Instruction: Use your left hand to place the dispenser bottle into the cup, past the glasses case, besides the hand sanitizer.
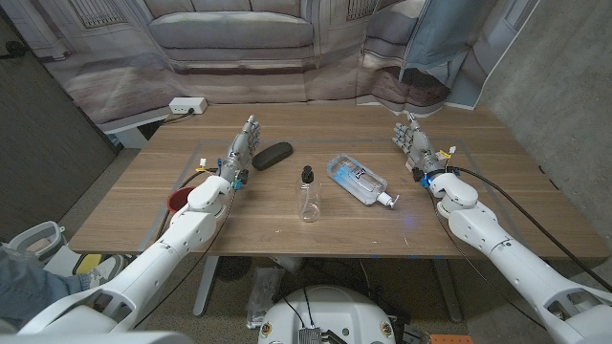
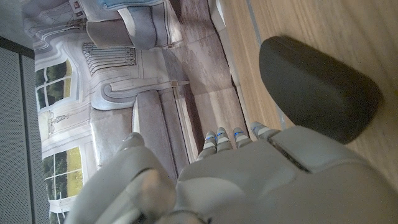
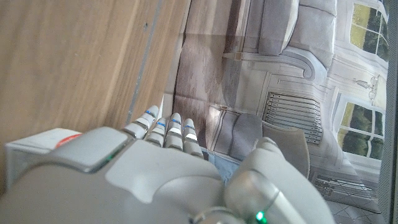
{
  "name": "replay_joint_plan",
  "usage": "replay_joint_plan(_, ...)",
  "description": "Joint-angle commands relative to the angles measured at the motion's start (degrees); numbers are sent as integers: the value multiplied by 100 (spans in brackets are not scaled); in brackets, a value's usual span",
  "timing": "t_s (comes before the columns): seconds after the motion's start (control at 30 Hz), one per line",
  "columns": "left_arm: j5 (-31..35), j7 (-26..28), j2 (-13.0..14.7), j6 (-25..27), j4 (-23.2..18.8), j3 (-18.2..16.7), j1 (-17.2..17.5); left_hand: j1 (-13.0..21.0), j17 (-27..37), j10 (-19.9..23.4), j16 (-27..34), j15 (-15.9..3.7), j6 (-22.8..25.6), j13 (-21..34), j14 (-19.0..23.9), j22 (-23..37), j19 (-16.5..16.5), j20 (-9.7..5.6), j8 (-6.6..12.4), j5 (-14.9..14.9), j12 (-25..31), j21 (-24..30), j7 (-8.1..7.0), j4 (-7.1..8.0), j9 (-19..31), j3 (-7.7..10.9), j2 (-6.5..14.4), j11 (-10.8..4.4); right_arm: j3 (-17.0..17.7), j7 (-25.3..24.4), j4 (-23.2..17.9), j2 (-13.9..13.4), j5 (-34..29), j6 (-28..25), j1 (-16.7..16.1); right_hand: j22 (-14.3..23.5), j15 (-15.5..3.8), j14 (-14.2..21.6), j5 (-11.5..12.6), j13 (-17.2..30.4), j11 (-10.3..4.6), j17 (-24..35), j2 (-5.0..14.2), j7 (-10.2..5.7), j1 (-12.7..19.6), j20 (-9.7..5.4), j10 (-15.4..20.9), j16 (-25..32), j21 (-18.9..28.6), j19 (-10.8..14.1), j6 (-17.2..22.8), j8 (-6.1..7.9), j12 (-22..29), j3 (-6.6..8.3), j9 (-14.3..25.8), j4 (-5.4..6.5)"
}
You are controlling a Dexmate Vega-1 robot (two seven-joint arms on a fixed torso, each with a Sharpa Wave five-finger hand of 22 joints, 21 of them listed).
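Two white robot hands are seen empty with fingers extended close together, the left hand [image 1: 241,151] just beside the dark oval glasses case [image 1: 272,155], the right hand [image 1: 413,144] well apart, while the clear black-capped dispenser bottle [image 1: 308,196] stands upright mid-table beside the lying clear hand sanitizer [image 1: 359,180].

I see a staged lab or test room, not a real home: a printed backdrop [image 1: 239,33] of a sofa and panelled walls hangs behind my wooden bench [image 1: 143,205], beside bare concrete wall [image 1: 559,76] and a power strip [image 1: 187,105].
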Motion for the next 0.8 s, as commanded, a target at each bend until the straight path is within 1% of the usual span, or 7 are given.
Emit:
replay_joint_plan(0.03, -19, 286, 101, 215, -762, -10, 298, 63, 27, -26, 23, -15, -35, 30, -54, 9, -48, -403, 25, 41, 34, 30, -4, -10, 20, 33, 9, 2, 79, 399, -203, -201, 397, -157, -374, 20, 46, -9, 35, 13, -7, 28, 10, 5, 56, -98, 45, 38, 19, 18, 55, 29, 24, 39, 28, -14)
replay_joint_plan(0.17, 3, 347, 90, 197, -796, -14, 333, 70, 27, 20, 41, -27, -6, 30, -4, 10, -28, -392, 32, 45, 49, 38, -13, -13, 20, 27, 19, -12, 36, 444, -141, -158, 386, -147, -336, 20, 42, -9, 34, 13, -8, 27, 16, 0, 57, -96, 44, 39, 11, 21, 55, 30, 23, 38, 28, -15)
replay_joint_plan(0.5, 76, 450, 166, 308, -925, -5, 367, 95, 28, 133, 68, 5, 95, 31, 102, 11, 31, -343, 57, 57, 81, 58, -3, -21, 22, 24, 61, -13, 13, 504, -30, -87, 374, -64, -278, 21, 48, -7, 33, 14, -5, 25, 25, -6, 59, -88, 44, 42, -7, 23, 57, 36, 22, 35, 28, -18)
replay_joint_plan(0.8, 95, 534, 317, 395, -1122, -66, 516, 114, 29, 152, 68, 14, 123, 32, 126, 12, 38, -299, 60, 63, 80, 59, 5, -26, 24, 28, 90, 4, 6, 455, -5, -37, 380, -77, -258, 22, 54, -9, 30, 15, 9, 24, 36, 0, 62, -73, 49, 43, -31, 23, 60, 41, 22, 31, 28, -23)
